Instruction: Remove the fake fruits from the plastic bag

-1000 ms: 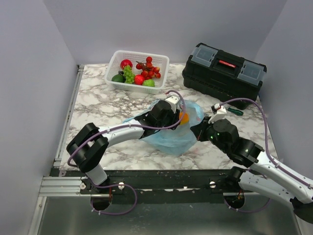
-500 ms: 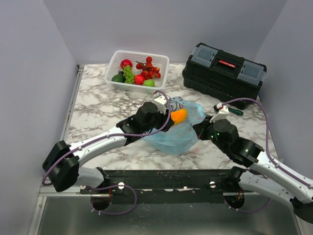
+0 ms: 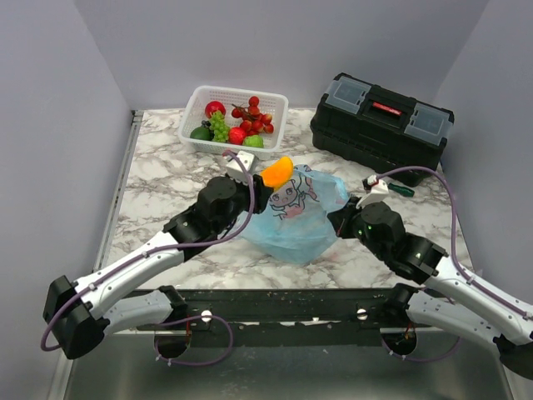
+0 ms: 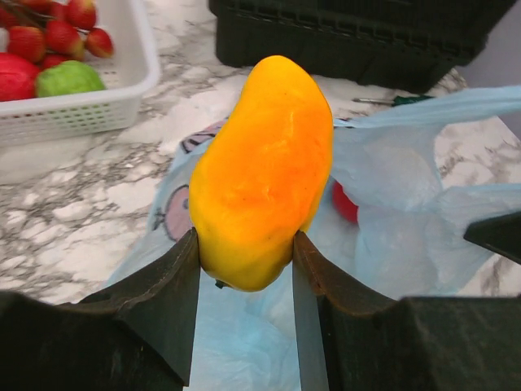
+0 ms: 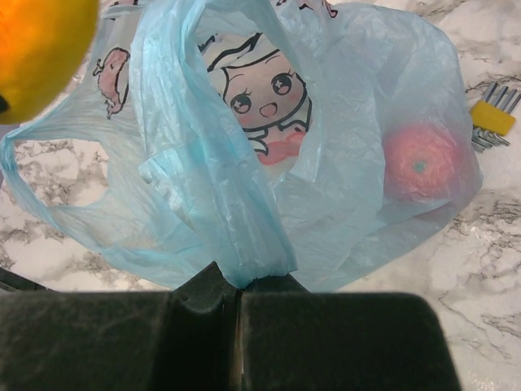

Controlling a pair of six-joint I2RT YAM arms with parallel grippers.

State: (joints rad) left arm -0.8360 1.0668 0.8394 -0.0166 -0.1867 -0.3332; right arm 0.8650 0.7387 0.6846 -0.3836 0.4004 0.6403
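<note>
One yellow-orange piece [image 4: 260,171] at plastic bag's [image 3: 300,221] far edge.
We see left gripper [image 4: 244,248] clamping it, right gripper [image 5: 236,287] pinching the bag.

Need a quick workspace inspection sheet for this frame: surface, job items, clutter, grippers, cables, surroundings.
Surface: marble tabletop, no spills seen.
Job's things: orange fruit held out of the plastic bag; red fruit inside the bag; other fruits in the white basket.
Clutter: black toolbox, green-handled screwdriver, hex keys.
Grippers: left gripper shut on the orange fruit; right gripper shut on the bag's edge.
Cables: purple cables loop along both arms, no snag seen.
Surroundings: plain grey walls; nothing else seen.
</note>
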